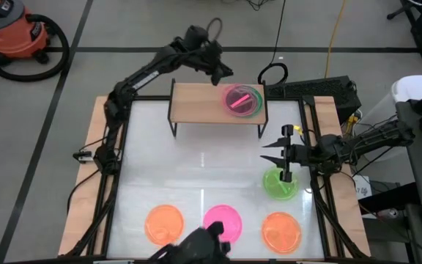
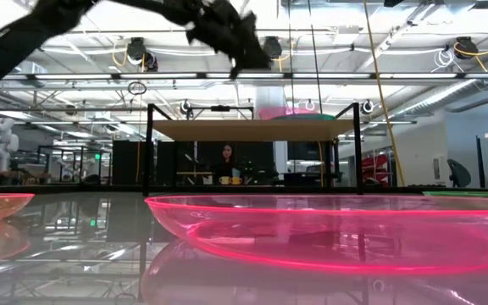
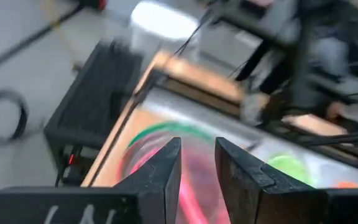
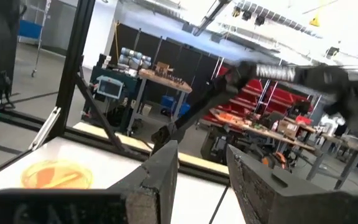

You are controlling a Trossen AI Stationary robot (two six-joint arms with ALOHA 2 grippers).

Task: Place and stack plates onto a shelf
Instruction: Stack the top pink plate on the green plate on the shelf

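The wooden-topped shelf [image 1: 204, 103] stands at the table's far side. On its right end lies a stack [image 1: 242, 100] with a pink plate on top and a green rim below, which shows under my left fingers as the stack [image 3: 166, 140]. My left gripper [image 1: 224, 73] hovers open just above the stack's far-left side and holds nothing. My right gripper [image 1: 271, 153] is open and empty, level, pointing toward the table's left, above the far edge of a green plate [image 1: 279, 185] on the table. An orange plate [image 1: 165, 222], a pink plate [image 1: 222, 218] and another orange plate [image 1: 280, 231] lie along the near edge.
A dark thing reaches in at the near edge by the pink plate [image 2: 337, 233]. The shelf's left half is bare wood. A black box [image 1: 321, 92] and cables lie off the far right corner. A person [image 2: 225, 161] sits far behind the table.
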